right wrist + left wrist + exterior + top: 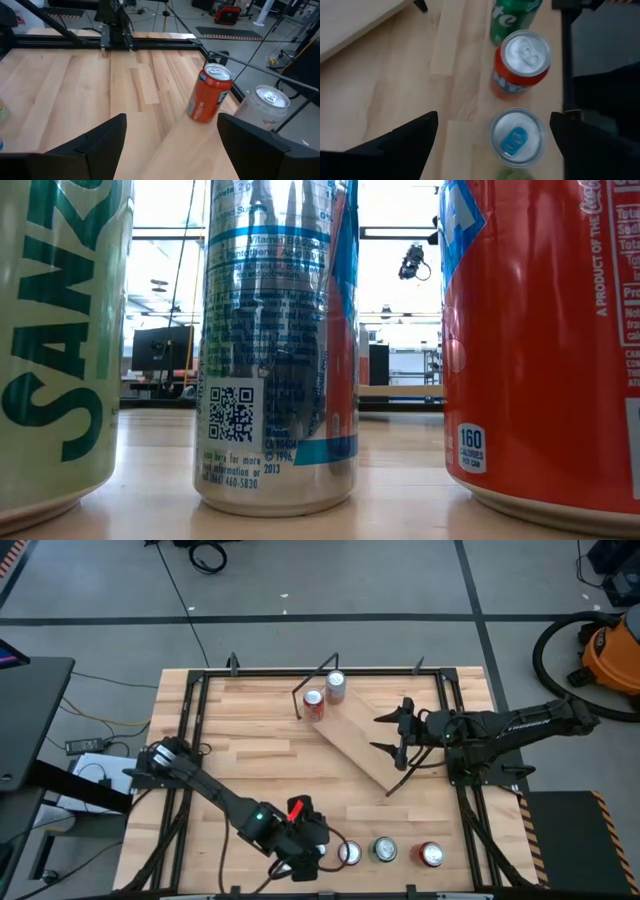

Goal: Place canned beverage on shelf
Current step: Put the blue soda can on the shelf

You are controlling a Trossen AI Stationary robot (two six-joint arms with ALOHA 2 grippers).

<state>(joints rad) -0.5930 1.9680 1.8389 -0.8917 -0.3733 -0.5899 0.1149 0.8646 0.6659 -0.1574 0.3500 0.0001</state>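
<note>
The shelf [358, 738] is a light-wood board on black rod legs, set slantwise at the table's middle. An orange can [314, 703] and a silver can [335, 686] stand upright on its far end; both also show in the right wrist view [209, 95] [265, 107]. Several more cans [384, 851] stand in a row by the table's near edge. My left gripper [312, 852] is open at the row's left end. In its wrist view its fingers [405, 145] stand wide on either side of a silver can with a blue tab [516, 137], not touching it. My right gripper [393, 735] is open and empty over the shelf's right part.
Beyond the blue-tab can, the left wrist view shows a red can [522, 62] and a green can [512, 15]. The low view shows a green can [55, 340], a silver can [275, 340] and a red can [550, 340] close up. A black frame [460, 700] rims the table.
</note>
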